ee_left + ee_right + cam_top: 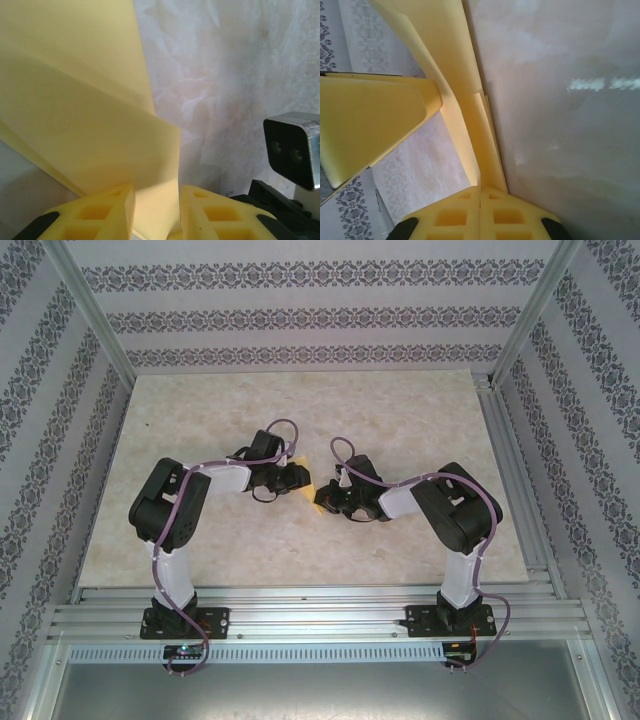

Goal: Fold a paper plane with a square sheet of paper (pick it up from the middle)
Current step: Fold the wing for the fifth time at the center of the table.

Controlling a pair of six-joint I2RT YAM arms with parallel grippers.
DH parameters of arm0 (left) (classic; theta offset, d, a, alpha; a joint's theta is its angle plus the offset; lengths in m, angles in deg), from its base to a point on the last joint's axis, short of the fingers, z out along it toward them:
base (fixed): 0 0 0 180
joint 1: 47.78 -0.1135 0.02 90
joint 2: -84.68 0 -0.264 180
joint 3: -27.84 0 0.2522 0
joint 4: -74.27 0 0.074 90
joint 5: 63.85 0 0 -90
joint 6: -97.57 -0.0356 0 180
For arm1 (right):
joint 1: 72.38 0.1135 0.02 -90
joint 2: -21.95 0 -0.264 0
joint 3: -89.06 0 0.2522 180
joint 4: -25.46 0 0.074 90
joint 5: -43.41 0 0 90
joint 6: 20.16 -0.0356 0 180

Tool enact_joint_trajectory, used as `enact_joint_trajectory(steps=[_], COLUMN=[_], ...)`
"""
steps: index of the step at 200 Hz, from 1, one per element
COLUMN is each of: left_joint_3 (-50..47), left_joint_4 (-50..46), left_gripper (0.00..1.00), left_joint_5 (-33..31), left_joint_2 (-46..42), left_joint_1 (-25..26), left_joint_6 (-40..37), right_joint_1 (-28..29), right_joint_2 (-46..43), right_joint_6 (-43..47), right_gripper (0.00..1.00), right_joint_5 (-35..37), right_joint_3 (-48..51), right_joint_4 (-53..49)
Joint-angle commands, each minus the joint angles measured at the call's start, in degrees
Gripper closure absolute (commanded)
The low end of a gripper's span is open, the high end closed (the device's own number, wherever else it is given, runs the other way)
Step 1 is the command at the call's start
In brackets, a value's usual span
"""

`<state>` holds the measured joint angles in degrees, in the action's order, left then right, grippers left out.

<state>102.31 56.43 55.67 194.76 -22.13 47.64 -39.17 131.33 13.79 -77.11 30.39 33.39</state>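
At the near edge of the table [400, 410], the left arm [172, 540] and right arm [458, 540] stand on their bases and bend inward, with both wrists over the table's middle. The right gripper [480, 211] is slightly nearer that edge. Its yellow fingers are pressed together with no gap, pinching a narrow folded edge of the paper [447, 45]. From the pinch the paper runs away in several overlapping layers close alongside the table. I cannot tell whether it touches the table.

The left gripper [156, 212] is just beyond, a little farther up the table. Its fingers stand apart with a clear gap, and the paper lies across that gap, one straight edge dropping between them. Its own camera does not show whether either pad touches the paper. In the right wrist view, one left finger [375, 125] has its tip against a paper layer.

The left wrist view shows a straight diagonal crease in the paper and a stepped edge where one layer overlaps another. The right arm's camera housing [292, 150] hangs over the table beside it. Past the table's far edge stands a patterned wall [300, 315].
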Motion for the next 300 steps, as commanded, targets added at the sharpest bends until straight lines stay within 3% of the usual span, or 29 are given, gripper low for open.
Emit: enact_joint_trajectory(steps=[1,55,119,247,300], left_joint_3=[1.3,1.6,0.8,0.6,0.6], left_joint_4=[0.1,-1.5,-4.2,-4.6,-4.7], left_gripper=[0.69,0.69,0.7,0.7,0.7], left_joint_5=[-0.6,-1.7,-3.1,-3.3,-3.3], left_joint_2=[1.3,2.0,2.6,2.7,2.6], left_joint_1=[0.6,0.5,0.5,0.5,0.5], left_joint_6=[-1.9,-2.8,-3.6,-3.4,-3.4], right_joint_1=[-0.7,-0.5,-0.6,1.4,1.5], right_joint_2=[2.5,2.0,-2.6,-1.8,-2.3], right_joint_6=[0.6,1.3,5.0,6.2,7.1], right_gripper=[0.98,0.97,0.85,0.92,0.87], right_joint_5=[1.9,2.0,1.0,0.0,0.3], right_joint_3=[-0.1,-0.4,-3.5,-2.4,-1.8], right_joint_4=[-4.4,-5.4,-9.8,-12.8,-14.6])
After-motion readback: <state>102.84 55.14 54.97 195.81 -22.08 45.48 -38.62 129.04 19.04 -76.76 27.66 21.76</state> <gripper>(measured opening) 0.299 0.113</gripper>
